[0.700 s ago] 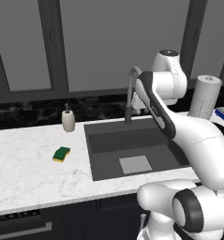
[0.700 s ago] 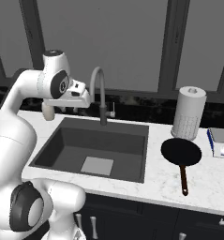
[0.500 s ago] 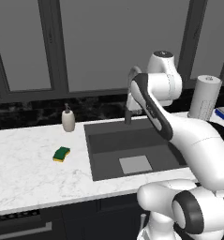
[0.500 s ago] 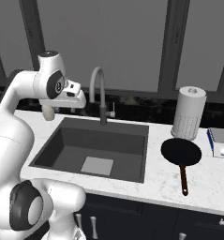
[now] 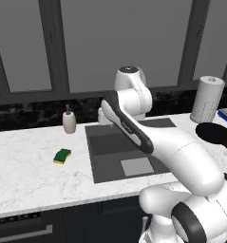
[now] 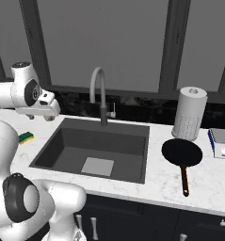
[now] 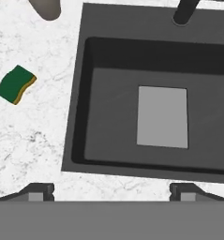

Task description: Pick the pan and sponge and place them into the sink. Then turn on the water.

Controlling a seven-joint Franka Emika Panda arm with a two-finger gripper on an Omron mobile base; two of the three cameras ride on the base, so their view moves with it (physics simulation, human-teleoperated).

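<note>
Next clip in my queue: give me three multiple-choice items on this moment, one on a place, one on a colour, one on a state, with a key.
1. Where does the sponge lie?
A. in the sink
B. on the counter left of the sink
C. on the pan

2. What colour is the pan's round part?
A. black
B. red
C. white

3. How does the claw stand?
A. shut on the sponge
B. shut on the pan
C. open, holding nothing

Key: B, the sponge rests on marble beside the sink; A, the pan is black by the paper towel roll; C, the claw has its tips wide apart above the basin.
</note>
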